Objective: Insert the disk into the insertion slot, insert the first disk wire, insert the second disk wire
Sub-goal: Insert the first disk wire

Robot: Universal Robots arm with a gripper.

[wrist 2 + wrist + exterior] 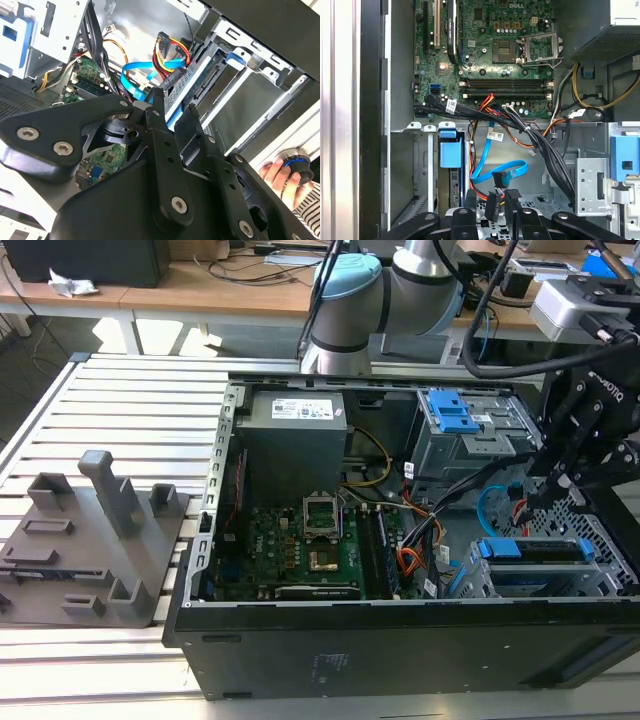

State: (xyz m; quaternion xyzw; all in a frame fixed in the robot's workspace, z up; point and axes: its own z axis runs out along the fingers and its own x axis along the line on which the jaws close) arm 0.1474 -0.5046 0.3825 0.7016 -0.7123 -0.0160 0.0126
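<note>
Disk (528,551), blue-framed, seated in the insertion slot (606,540) on the exterior view's right of the open case (300,640); gripper (491,196) at its wired end, jaws narrow but parted, flanking a black plug (492,209).

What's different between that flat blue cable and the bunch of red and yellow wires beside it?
The flat blue cable is one single-coloured ribbon; the wire bunch is several thin strands, red, yellow and black. The flat blue cable curls in a loose loop; the wire bunch runs short and fairly straight. Both lie inside the computer case, just beyond the hand.
</note>
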